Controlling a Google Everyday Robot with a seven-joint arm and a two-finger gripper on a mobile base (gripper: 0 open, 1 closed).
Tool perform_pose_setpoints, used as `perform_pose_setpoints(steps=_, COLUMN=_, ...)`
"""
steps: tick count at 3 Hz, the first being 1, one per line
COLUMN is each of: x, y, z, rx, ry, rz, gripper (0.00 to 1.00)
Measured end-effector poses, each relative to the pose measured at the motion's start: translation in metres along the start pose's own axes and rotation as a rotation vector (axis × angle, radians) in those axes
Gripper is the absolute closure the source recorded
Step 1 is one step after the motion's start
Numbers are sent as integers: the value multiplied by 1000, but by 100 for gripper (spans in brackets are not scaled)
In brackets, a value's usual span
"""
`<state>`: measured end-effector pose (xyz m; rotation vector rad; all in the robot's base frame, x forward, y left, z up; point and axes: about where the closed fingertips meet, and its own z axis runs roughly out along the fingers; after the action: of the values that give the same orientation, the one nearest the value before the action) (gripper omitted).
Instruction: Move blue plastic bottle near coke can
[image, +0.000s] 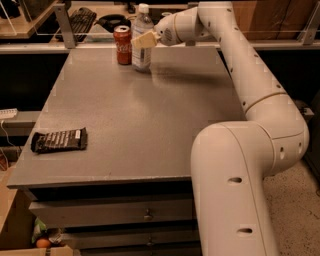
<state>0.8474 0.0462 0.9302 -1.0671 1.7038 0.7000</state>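
The blue plastic bottle (142, 24), clear with a white cap, stands upright at the far edge of the grey table (140, 130). The red coke can (123, 45) stands right beside it on its left, almost touching. My gripper (141, 40) reaches in from the right and is opening around the bottle at mid-height. One pale finger (145, 39) crosses the bottle's front. The bottle's base looks to be at the table surface.
A dark flat snack wrapper (60, 140) lies near the table's front left corner. Behind the table are a rail with a metal post (65, 26) and a desk with a keyboard (82, 20). Drawers (145, 215) sit below the front edge.
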Motion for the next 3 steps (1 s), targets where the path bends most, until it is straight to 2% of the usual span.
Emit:
perform_pose_setpoints(steps=1, x=11, y=-7, z=4, rx=8, ry=11, rz=24, gripper=5)
perform_pose_setpoints(steps=2, x=18, y=-11, z=7, rx=10, ry=13, rz=37, gripper=0)
perform_pose_setpoints(steps=3, x=20, y=-13, z=0, rx=10, ry=10, rz=26, gripper=0)
